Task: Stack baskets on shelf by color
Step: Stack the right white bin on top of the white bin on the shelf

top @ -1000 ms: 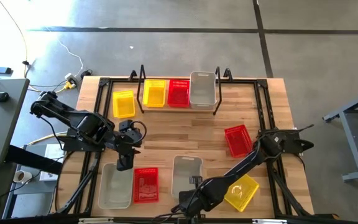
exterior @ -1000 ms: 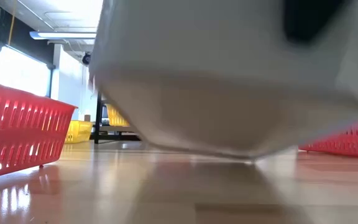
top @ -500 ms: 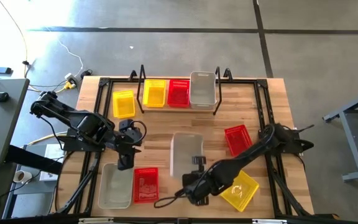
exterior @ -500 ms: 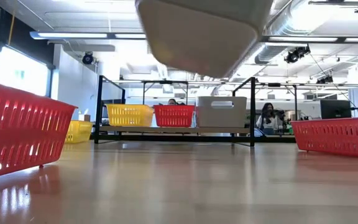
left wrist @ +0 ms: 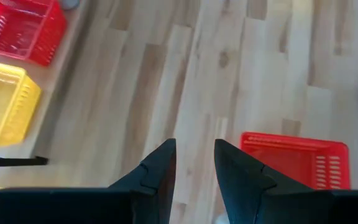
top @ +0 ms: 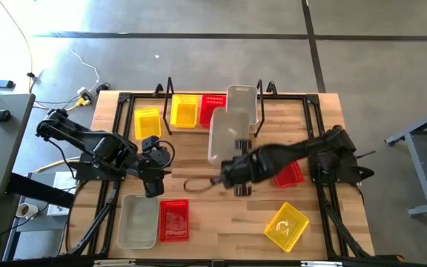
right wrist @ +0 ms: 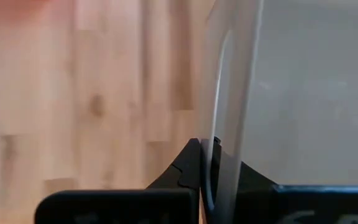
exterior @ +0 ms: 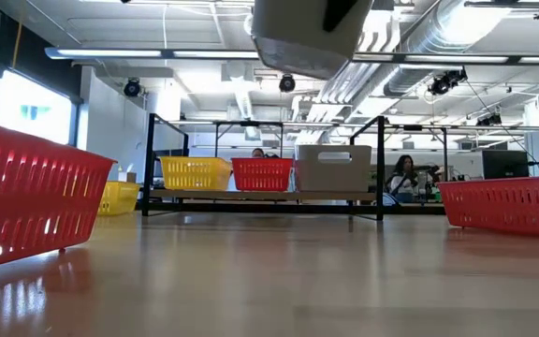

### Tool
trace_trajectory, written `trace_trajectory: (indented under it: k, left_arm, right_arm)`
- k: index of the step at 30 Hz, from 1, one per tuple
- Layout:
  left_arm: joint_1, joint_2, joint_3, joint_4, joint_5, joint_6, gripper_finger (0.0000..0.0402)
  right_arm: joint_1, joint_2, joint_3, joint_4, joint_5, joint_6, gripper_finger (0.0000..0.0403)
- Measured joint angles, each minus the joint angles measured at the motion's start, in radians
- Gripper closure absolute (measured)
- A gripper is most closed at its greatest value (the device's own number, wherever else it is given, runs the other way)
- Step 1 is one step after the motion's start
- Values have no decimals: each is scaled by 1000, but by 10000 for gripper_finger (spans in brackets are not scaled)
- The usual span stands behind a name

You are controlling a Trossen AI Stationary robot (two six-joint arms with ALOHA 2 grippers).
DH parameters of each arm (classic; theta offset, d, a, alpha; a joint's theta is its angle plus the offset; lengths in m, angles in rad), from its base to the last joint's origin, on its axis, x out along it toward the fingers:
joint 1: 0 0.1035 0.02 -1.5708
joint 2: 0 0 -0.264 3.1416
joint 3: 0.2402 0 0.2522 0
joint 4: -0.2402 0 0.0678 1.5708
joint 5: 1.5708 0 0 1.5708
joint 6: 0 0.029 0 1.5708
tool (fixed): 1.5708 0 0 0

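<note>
- My left gripper [top: 153, 187] hovers idle, fingers slightly parted, holding nothing; a red basket [top: 173, 220] lies just beside it.
- My right gripper [top: 237, 165] pinches the grey basket's [top: 228, 133] rim, lifted, long axis pointing ahead toward the shelf [top: 170, 94], probably level.

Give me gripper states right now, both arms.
Left gripper: open, holding nothing, over the table.
Right gripper: shut on the rim of a grey basket, carried in the air near the shelf.
</note>
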Motion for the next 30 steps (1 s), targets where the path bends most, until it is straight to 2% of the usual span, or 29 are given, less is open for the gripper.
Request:
trace_trajectory:
  k: [8, 22, 26, 30]
  left_arm:
    - [97, -15, 0, 4, -2, 121, 302]
    - [347, -31, 0, 11, -2, 327, 302]
    - [398, -31, 0, 37, 5, 366, 302]
    - [442, -31, 0, 84, 48, 412, 303]
  right_arm:
    - [-172, -87, 0, -20, 2, -149, 403]
    - [-433, -209, 0, -27, 6, -347, 403]
    - [-489, -212, 0, -29, -44, -434, 403]
    - [-528, -214, -34, 6, -81, -450, 403]
